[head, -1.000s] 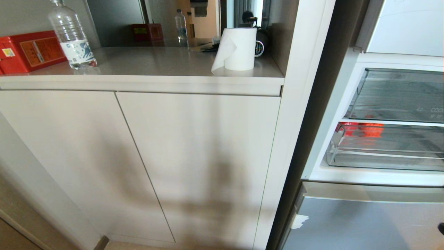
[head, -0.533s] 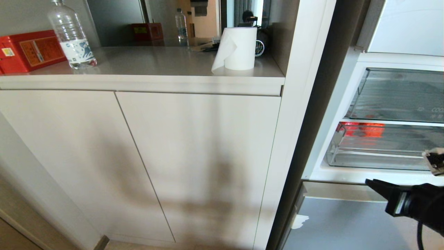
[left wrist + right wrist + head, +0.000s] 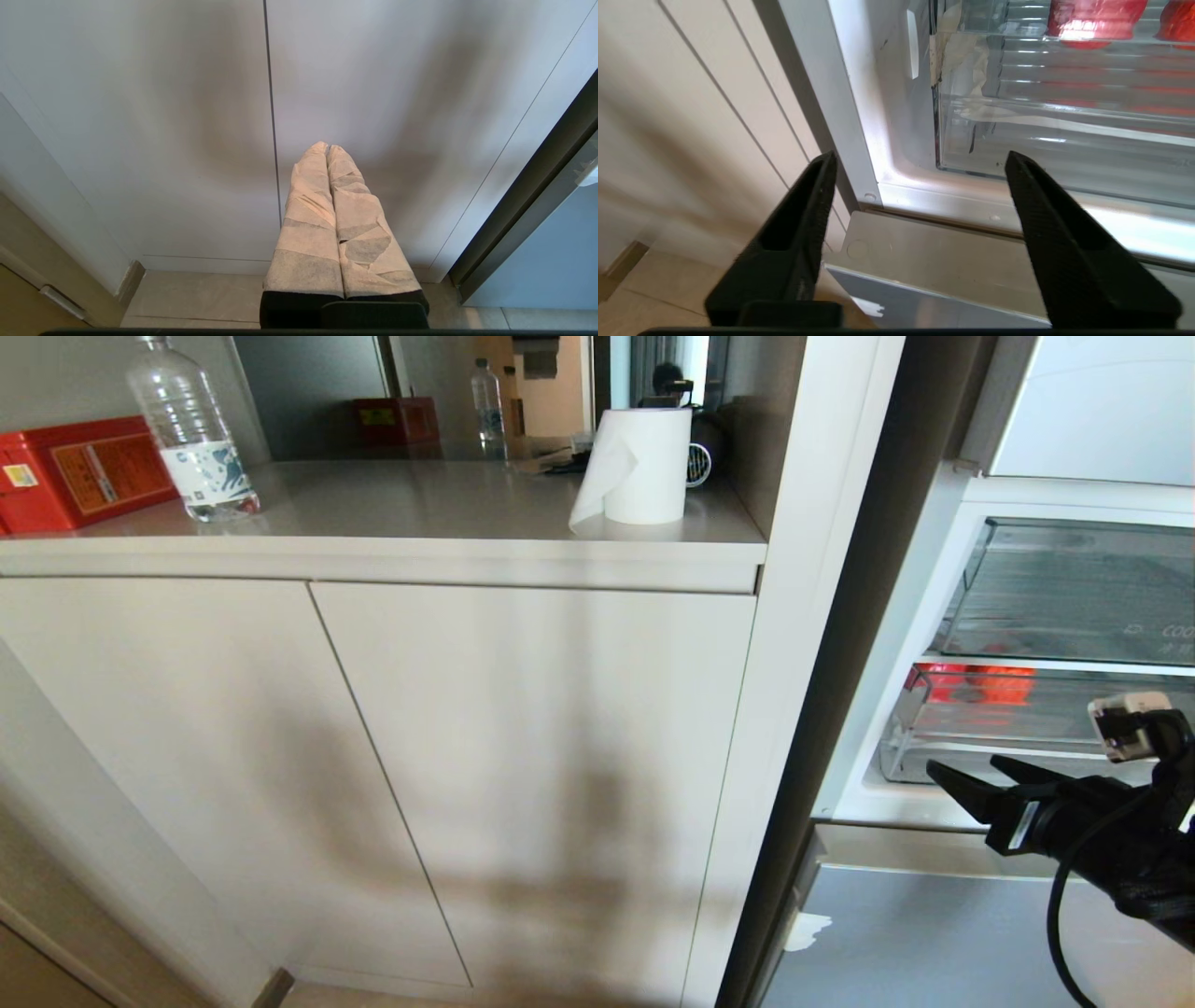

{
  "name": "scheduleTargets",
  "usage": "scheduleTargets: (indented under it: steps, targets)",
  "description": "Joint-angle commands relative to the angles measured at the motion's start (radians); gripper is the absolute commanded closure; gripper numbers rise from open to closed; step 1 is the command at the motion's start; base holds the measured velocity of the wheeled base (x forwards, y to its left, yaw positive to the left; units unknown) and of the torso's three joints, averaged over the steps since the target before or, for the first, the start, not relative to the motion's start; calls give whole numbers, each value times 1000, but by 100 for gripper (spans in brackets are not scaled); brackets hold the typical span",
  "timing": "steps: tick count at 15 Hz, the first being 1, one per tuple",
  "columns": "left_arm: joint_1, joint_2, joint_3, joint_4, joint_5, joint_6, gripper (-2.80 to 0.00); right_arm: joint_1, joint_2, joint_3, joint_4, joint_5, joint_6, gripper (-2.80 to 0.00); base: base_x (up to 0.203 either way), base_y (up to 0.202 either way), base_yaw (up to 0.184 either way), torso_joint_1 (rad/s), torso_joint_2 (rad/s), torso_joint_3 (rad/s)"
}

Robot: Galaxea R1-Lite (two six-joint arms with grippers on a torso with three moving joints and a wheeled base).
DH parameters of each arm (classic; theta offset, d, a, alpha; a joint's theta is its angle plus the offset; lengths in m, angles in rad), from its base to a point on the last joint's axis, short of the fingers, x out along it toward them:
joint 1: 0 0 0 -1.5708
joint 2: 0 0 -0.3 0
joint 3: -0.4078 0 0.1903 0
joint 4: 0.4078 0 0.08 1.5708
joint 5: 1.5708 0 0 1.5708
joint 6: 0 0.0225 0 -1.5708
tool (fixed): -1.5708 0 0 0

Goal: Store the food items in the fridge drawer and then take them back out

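Head view, left to right. Red box point(image 3: 79, 474) at the far left of the surface point(image 3: 420, 504), clear water bottle point(image 3: 191, 429) just beside it. White paper roll point(image 3: 639, 467) stands upright near the surface's right end. Two closed cabinet doors point(image 3: 373, 756) below.

Left tool point(image 3: 327, 149): seen only in its wrist view. Tape-wrapped fingers pressed together, nothing between them, pointing at the cabinet doors close to the seam between them.

Open fridge compartment on the right. Upper clear drawer point(image 3: 1074, 593) with printed lettering on its front. Below it the fridge drawer point(image 3: 1008, 728), clear plastic, ribbed floor. Red shapes point(image 3: 971, 683) show through its back left portion; in the right wrist view two red rounded shapes point(image 3: 1097, 18) sit at the rear of the drawer point(image 3: 1064, 116). Cannot tell what they are through the plastic.

Right tool point(image 3: 976, 773): black fingers spread wide, empty, in front of the drawer's lower left corner, apart from it.
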Motion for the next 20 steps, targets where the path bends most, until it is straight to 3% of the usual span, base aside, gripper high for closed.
scheduleTargets:
  steps: [1,20]
  targets:
    - [0,1,0,0,0,0,0,0,31,-21,-16,-10,1,-280,0,0,0,0,0,0]
    - [0,1,0,0,0,0,0,0,190,-191,-22,-112,49,-280,0,0,0,0,0,0]
